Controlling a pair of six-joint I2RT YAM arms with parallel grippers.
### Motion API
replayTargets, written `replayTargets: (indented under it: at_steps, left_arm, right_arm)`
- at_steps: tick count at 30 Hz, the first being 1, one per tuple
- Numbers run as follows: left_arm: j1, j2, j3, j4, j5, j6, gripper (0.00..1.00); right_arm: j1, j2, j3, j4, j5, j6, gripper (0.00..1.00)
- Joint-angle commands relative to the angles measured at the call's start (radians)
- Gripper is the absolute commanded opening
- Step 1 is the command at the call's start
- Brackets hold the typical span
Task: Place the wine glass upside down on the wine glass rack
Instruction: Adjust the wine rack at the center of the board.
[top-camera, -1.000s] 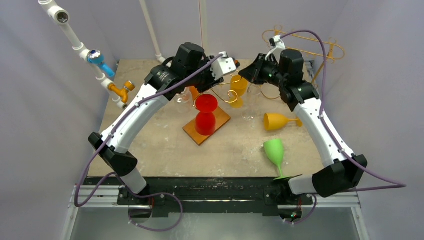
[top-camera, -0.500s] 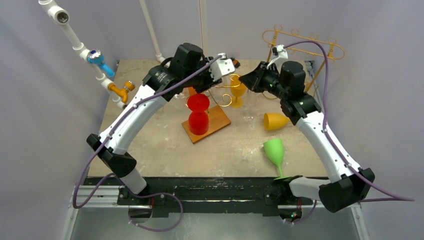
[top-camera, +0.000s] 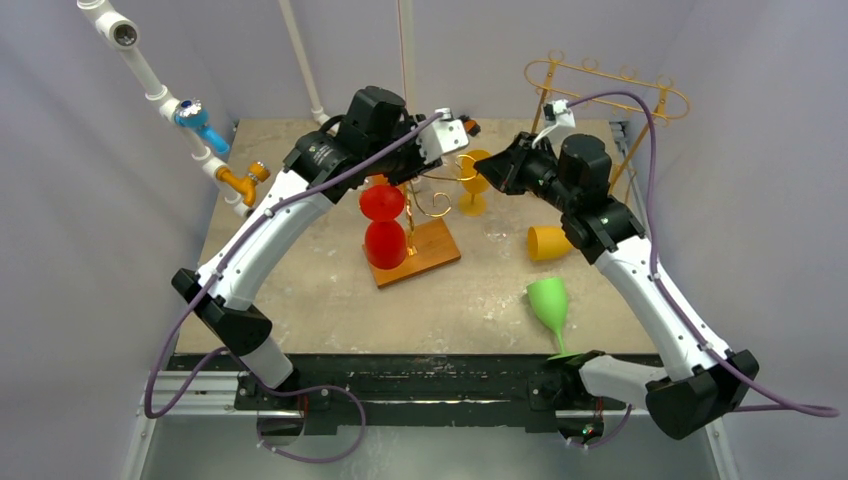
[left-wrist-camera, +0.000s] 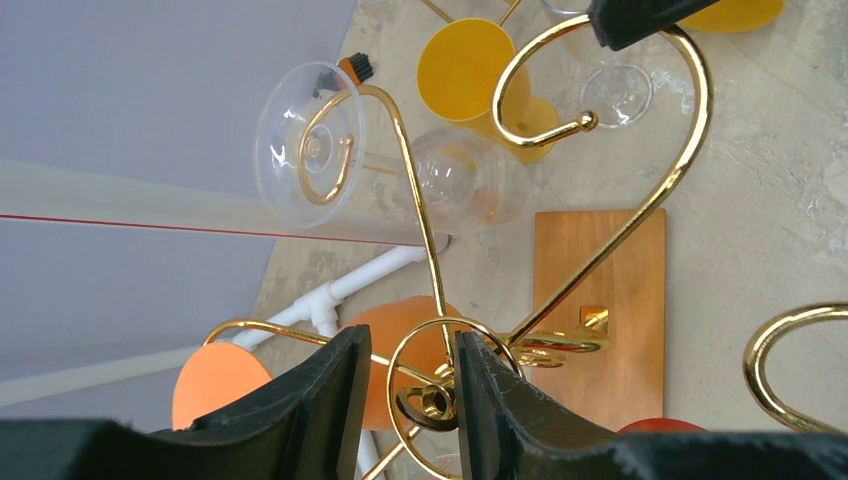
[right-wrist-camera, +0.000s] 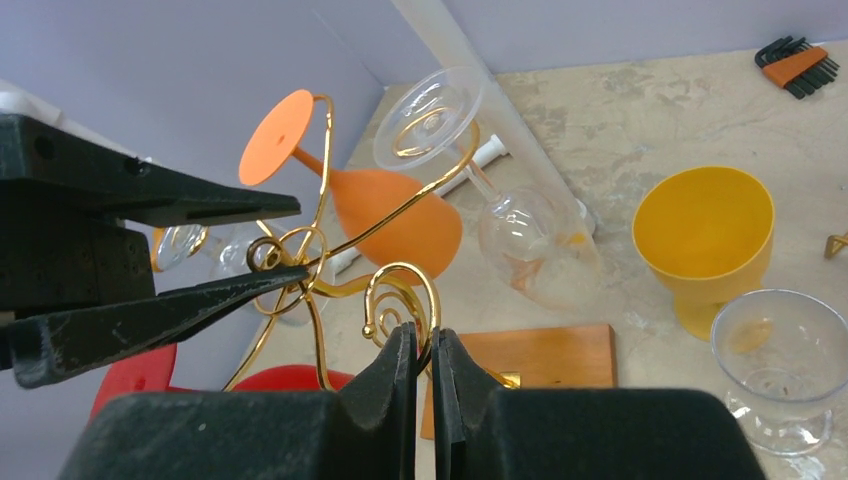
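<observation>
- Presently the wine glass rack (left-wrist-camera: 600, 280) stands mid-table (top-camera: 300, 290) between the two arms, with its wooden base (top-camera: 430, 250) seen from overhead.
- Left gripper (left-wrist-camera: 410, 345): the jaws are partly open around the gold scroll at the centre of the rack. Its own camera shows the wire between the parted fingers (left-wrist-camera: 320, 390). The overhead view hides this under the wrist.
- Right gripper (right-wrist-camera: 422, 335): the jaws are almost together and pinch a gold curl of the rack. The right wrist view shows this.
- Red glass (top-camera: 385, 240): it sits on the near left of the rack, foot uppermost. The overhead view shows it whole, while the wrist views catch only a red edge.
- Orange glass (right-wrist-camera: 390, 215) and clear glass (right-wrist-camera: 530, 245): both hang foot-up in the far wire loops. They are plain in both wrist views and mostly covered by the left arm from above.
- Yellow goblet (right-wrist-camera: 705, 230) and clear goblet (right-wrist-camera: 775, 350): both stand upright on the table, right of the rack.
- Amber glass (top-camera: 548, 242) and green glass (top-camera: 548, 300): both lie on their sides at the right, seen clearly only from above.
- Hex keys (right-wrist-camera: 795, 65): they lie far right in the right wrist view, and show in the other two views too.
</observation>
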Motion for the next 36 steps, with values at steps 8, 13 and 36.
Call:
replayTargets:
  at_steps: [8, 13, 36]
  left_arm:
    - [0.031, -0.037, -0.009, 0.009, -0.089, -0.023, 0.48]
    - [0.031, -0.057, -0.025, -0.005, -0.045, -0.036, 0.49]
    - [0.029, -0.096, 0.006, -0.020, 0.026, -0.082, 0.50]
  right_arm:
    - [0.043, -0.043, -0.020, -0.074, -0.113, 0.005, 0.20]
    - [0.042, -0.065, -0.023, -0.086, -0.125, -0.007, 0.34]
    - [-0.118, -0.015, 0.218, -0.236, -0.026, -0.115, 0.85]
